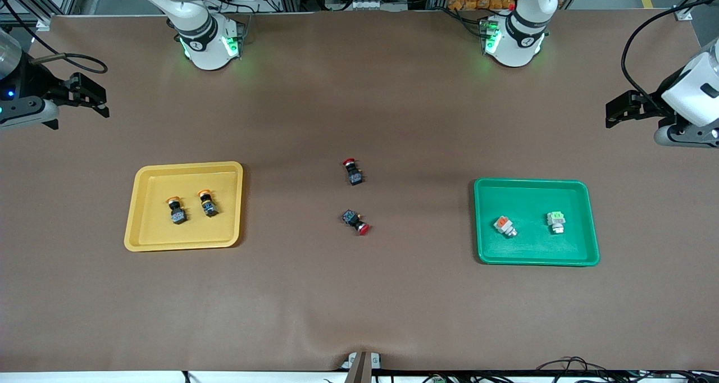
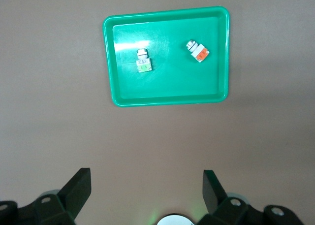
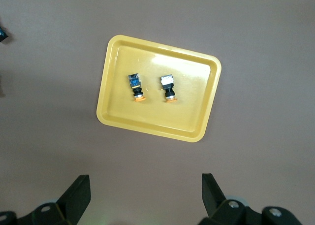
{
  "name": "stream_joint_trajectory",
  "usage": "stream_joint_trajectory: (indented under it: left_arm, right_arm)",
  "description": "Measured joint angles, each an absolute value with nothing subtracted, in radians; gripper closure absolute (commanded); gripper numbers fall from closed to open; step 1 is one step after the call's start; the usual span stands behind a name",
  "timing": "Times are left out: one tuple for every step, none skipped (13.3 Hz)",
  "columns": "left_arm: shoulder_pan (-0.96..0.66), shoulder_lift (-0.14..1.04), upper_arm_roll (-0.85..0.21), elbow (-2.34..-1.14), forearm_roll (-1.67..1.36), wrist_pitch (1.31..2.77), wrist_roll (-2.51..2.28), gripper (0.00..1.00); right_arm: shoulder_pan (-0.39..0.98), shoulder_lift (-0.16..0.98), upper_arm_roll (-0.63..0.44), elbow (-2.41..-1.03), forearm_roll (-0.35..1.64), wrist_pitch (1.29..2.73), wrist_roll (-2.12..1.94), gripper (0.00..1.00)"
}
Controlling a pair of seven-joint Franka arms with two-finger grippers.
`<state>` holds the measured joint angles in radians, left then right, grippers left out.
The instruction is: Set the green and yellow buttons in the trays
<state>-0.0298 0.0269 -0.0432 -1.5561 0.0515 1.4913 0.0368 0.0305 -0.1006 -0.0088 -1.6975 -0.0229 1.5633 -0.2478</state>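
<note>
The yellow tray (image 1: pixel 140 226) holds two black buttons with yellow-orange caps (image 1: pixel 176 210) (image 1: pixel 206 202). It shows in the right wrist view (image 3: pixel 110 87) with both buttons (image 3: pixel 135 86) (image 3: pixel 168 87). The green tray (image 1: pixel 533 193) holds a grey button with an orange patch (image 1: pixel 504 225) and one with a pale green patch (image 1: pixel 555 221). It shows in the left wrist view (image 2: pixel 167 94) with both (image 2: pixel 198 50) (image 2: pixel 142 60). My left gripper (image 1: pixel 613 112) is open and empty, up over the left arm's end of the table. My right gripper (image 1: pixel 94 98) is open and empty over the right arm's end.
Two black buttons with red caps (image 1: pixel 352 171) (image 1: pixel 355 220) lie on the brown table between the trays. The arm bases (image 1: pixel 209 43) (image 1: pixel 514 37) stand at the table's back edge. A cable (image 1: pixel 78 63) lies near the right arm's end.
</note>
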Motion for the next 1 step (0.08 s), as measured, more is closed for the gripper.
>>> stream_joint_trajectory:
  left_arm:
    - [-0.03,0.027,-0.043,-1.556,0.052,1.491,0.037,0.0]
  right_arm:
    - [0.03,-0.101,-0.01,-1.698,-0.023,1.556,-0.247,0.0]
